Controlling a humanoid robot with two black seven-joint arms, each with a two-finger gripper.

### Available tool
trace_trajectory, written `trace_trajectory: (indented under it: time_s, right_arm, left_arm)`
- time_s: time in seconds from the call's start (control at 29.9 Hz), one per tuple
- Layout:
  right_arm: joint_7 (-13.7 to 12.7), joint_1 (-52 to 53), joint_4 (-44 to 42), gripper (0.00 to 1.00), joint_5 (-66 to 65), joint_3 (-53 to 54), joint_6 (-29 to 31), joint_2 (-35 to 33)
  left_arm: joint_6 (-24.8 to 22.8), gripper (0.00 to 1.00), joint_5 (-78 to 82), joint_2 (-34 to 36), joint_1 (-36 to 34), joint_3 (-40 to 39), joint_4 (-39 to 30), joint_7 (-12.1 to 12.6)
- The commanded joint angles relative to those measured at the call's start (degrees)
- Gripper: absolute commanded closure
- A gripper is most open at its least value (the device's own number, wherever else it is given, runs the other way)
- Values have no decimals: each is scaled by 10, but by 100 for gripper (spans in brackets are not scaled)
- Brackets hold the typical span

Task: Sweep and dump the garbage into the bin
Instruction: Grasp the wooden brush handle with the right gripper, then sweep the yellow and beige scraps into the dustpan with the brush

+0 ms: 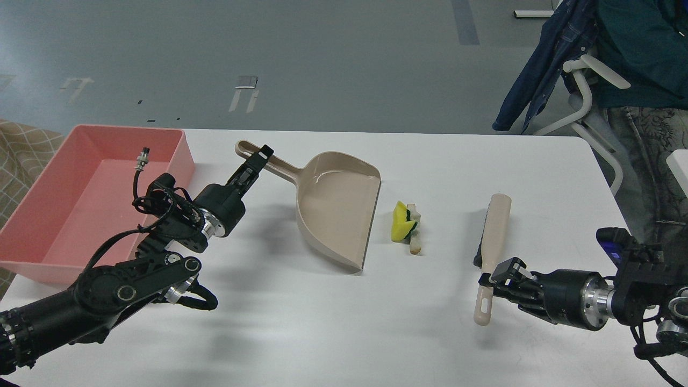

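Two black robot arms are seen from the head view, reaching over a white rectangular table (376,322). At the table's far left corner a shallow rectangular salmon-pink plastic tub (32,215), the bin, is set, with nothing visible inside it. Just to its right, the left gripper (258,158) is placed at the long handle of a beige plastic dustpan (336,207); its dark fingers are seen close together around or against the handle, but whether they are actually clamped on it cannot be told. The dustpan is tilted near the table's middle, with its handle raised and its open mouth turned to the right. Just beside that mouth, slightly apart from it, the garbage is found: a bright yellow sponge chunk with a dark layer (400,223) and, touching it on the right, a pale bread slice piece with tan crust (414,234). Further right, a beige plastic hand brush with dark bristles (493,242) is laid lengthwise, its handle end pointing toward the viewer. The right gripper (497,279) is closed on the lower part of that brush handle. Beyond the table's far right corner, a white chair draped with dark blue clothing (543,70) is visible on the grey floor.
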Motion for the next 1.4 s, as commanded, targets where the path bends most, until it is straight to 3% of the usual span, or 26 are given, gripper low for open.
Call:
trace_trajectory:
  time_s: [0.0, 0.77, 1.37]
  right_arm:
    - [-5, 9, 0, 100, 1, 3, 1, 0]
    - [-19, 59, -7, 100, 1, -3, 40, 46]
    - [-15, 83, -84, 100, 3, -5, 54, 177]
  left_arm:
    - [-1, 100, 0, 1, 0, 2, -13, 0]
    - [8, 100, 30, 5, 32, -1, -16, -1]
    - [11, 100, 29, 2, 32, -2, -16, -2]
